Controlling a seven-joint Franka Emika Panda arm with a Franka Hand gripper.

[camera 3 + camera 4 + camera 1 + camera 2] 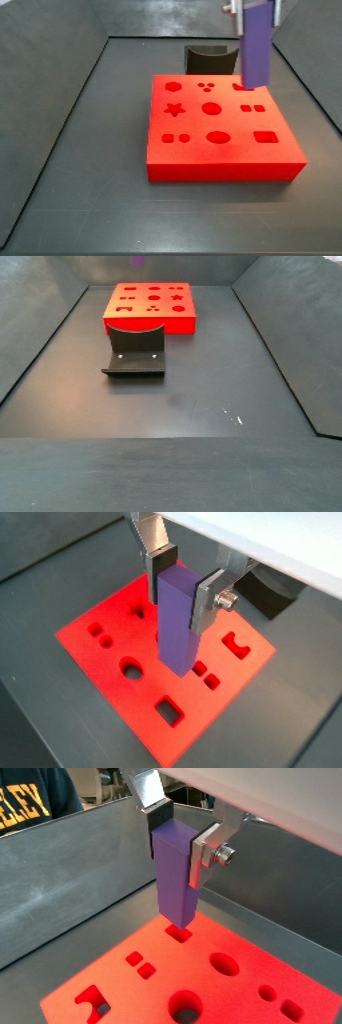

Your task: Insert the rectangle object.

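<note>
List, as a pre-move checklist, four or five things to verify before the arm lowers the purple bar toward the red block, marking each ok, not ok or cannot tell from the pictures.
1. Grip: the hand above the red block is shut on the rectangle object, a finger plate on each side: ok.
2. Bar attitude: it hangs upright in a side view: ok.
3. Bar tip apart from the block, not yet in any hole: ok.
4. Tip lined up over a hole of matching shape: cannot tell.
5. Path clear: the fixture stands on the floor beside the block, away from the bar: ok.
</note>
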